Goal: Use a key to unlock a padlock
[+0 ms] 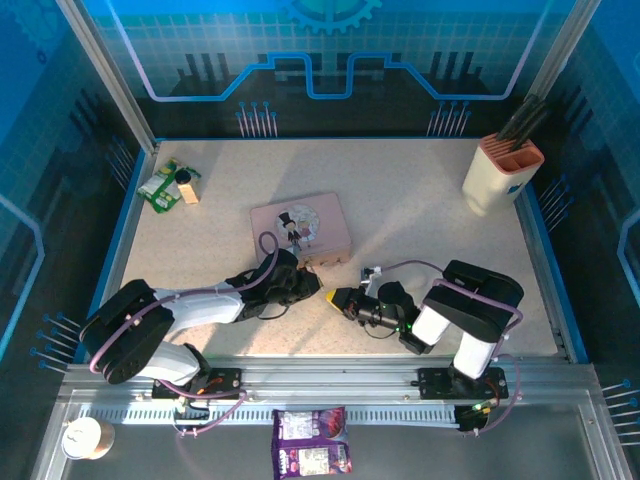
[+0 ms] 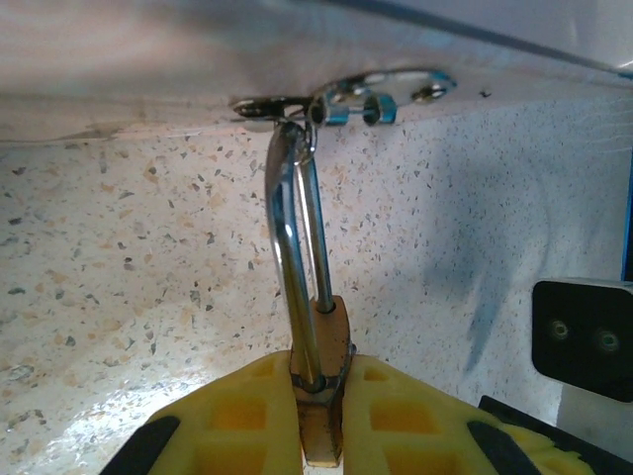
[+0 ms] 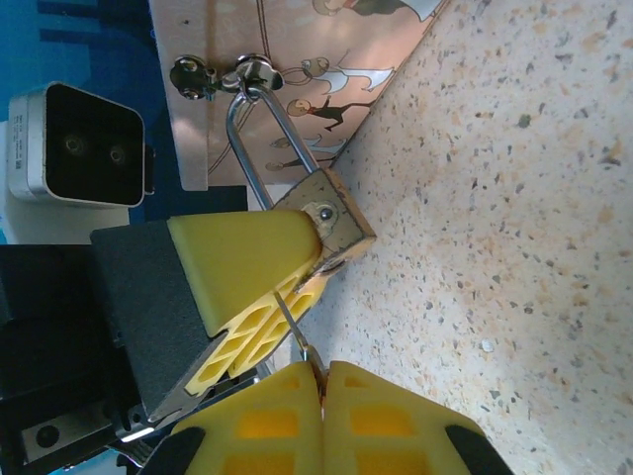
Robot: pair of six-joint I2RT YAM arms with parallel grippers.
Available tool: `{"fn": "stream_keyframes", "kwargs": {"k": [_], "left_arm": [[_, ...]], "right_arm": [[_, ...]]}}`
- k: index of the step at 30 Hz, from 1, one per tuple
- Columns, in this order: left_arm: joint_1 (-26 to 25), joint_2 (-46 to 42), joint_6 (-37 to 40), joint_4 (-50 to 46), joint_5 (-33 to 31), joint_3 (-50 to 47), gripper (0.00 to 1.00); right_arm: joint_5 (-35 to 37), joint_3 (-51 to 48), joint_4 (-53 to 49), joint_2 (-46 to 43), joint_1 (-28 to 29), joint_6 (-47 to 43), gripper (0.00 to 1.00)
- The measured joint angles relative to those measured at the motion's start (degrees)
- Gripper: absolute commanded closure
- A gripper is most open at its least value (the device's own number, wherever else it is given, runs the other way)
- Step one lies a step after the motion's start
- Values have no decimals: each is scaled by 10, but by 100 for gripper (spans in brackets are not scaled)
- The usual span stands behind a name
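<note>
The pink tin (image 1: 300, 228) lies near the middle of the desk (image 1: 430, 230). Both hands meet just off the side of the tin that faces the desk's near edge. The left hand (image 2: 321, 401) is closed on the padlock (image 2: 333, 322): its yellow fingers (image 2: 247, 416) pinch the small brass body from both sides. From there the silvery shackle (image 2: 293, 247) runs up to the tin and passes through the metal clasp (image 2: 381, 94) on its side.

In the right wrist view, the right hand (image 3: 321, 381) is closed on the key (image 3: 295, 332), a thin grey sliver pinched between its yellow fingertips. The key slants up to the underside of the padlock (image 3: 331, 218), beside the left hand's finger. Whether its tip sits inside the keyhole I cannot tell.

A cream knife block (image 1: 500, 172) stands in the far right corner of the desk. A green packet (image 1: 168, 185) lies near the far left corner.
</note>
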Motion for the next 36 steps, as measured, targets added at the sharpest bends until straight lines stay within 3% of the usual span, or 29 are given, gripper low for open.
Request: {"fn": "stream_keyframes", "kwargs": {"k": [19,36], "left_arm": [[3,-8,-58,59,-1,-31,100],[-8,-19,-87,112,-19,-66,100]], "right_arm": [[1,-14,20,50,0,107,100],[7,-7,22,32,0,165,100]]}}
